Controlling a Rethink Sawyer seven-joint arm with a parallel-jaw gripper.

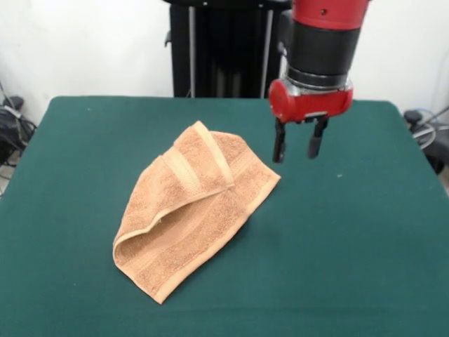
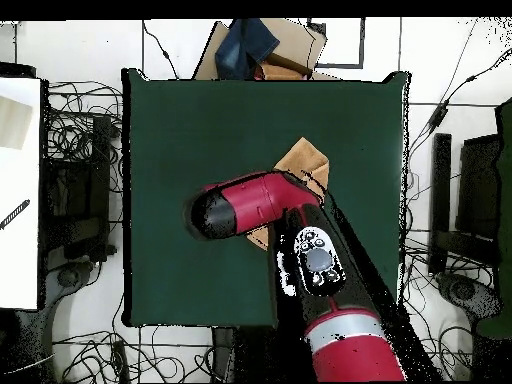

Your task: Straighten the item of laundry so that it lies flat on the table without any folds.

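The orange-tan towel (image 1: 189, 210) lies folded over on itself on the green table (image 1: 337, 253), left of centre in the front view, with a flap doubled across it and woven bands showing. My gripper (image 1: 299, 149) hangs open and empty well above the table, to the right of the towel's right corner, apart from it. In the overhead view the arm (image 2: 260, 205) covers most of the towel (image 2: 303, 160); only its far corner and a small piece on the arm's other side show, and the gripper itself is hidden under the arm.
The robot's black pedestal (image 1: 224, 49) stands at the table's far side. Cables and equipment lie round the table on the floor (image 2: 75, 170). A cardboard box (image 2: 270, 50) sits beyond the table's top edge in the overhead view.
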